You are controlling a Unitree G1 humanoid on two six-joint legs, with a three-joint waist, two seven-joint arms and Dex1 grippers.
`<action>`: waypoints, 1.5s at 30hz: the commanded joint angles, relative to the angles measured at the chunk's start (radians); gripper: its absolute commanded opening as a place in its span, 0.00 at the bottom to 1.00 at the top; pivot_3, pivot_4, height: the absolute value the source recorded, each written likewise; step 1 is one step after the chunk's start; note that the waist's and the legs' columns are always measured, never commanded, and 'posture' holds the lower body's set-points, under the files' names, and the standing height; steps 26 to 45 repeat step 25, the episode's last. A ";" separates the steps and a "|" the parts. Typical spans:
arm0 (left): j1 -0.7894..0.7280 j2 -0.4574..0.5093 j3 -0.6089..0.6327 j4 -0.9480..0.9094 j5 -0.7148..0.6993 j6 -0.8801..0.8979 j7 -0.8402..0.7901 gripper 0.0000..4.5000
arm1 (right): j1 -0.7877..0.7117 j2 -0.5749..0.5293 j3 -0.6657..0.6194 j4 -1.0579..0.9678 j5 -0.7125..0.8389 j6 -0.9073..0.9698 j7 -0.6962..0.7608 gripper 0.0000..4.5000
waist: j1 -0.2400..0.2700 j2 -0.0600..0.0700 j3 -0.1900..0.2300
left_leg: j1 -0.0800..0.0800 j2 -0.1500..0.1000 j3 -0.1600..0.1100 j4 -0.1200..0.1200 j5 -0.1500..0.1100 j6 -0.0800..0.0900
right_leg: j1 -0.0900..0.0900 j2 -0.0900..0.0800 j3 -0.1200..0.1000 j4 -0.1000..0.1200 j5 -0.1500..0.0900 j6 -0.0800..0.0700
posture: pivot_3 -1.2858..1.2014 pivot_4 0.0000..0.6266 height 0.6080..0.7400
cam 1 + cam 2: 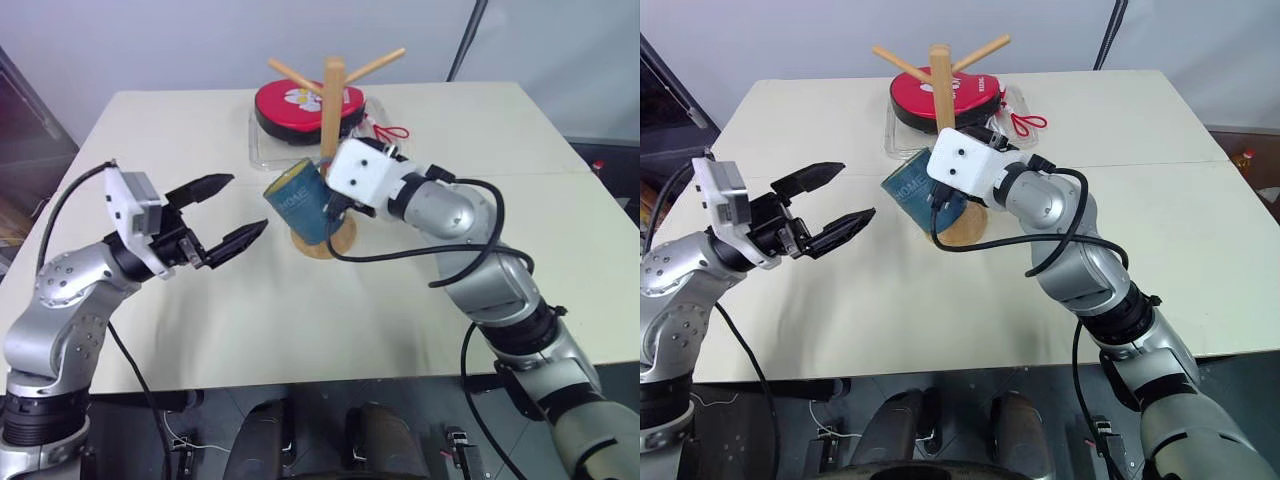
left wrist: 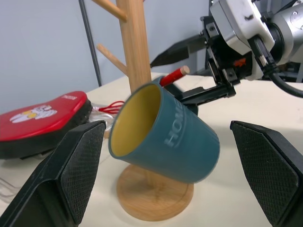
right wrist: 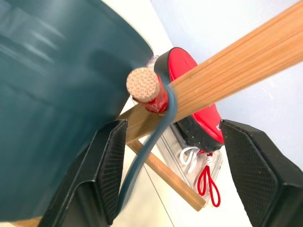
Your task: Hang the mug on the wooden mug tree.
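Flanking mug tree: red case.

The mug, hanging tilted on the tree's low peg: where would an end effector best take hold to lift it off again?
Grip the mug across its body wall near the yellow-lined rim, coming from its open-mouth side, away from the wooden mug tree. Its handle is looped over the red-marked peg against the post, leaving little room there, and the tilted body hangs clear above the base.

Mug tilted by mug tree; L gripper jaws apart.
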 commanded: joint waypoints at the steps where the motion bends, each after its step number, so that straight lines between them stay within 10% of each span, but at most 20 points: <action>1: -0.013 0.004 0.019 -0.011 0.003 -0.011 0.008 1.00 | -0.006 -0.026 -0.093 -0.062 0.040 -0.050 0.022 0.64 | 0.000 0.000 0.000 | 0.000 0.000 0.000 0.000 0.000 0.000 | 0.000 0.000 0.000 0.000 0.000 0.000 | 0.52 0.24 1.00; 15: 0.091 -0.122 0.036 0.236 0.194 -0.121 0.178 1.00 | 0.521 0.035 -0.652 -0.001 0.564 -0.276 0.117 0.64 | 0.002 -0.002 -0.001 | 0.001 0.000 -0.001 -0.001 0.000 0.001 | 0.003 0.000 0.000 -0.001 0.000 0.000 | 0.52 0.24 1.00; 45: 0.168 -0.213 0.010 0.307 0.311 -0.182 0.267 1.00 | 0.631 0.124 -0.623 0.217 0.549 -0.520 -0.008 0.64 | 0.004 -0.001 0.000 | 0.001 0.000 0.000 0.000 -0.001 0.001 | 0.002 -0.001 0.000 -0.001 0.000 0.000 | 0.52 0.24 1.00</action>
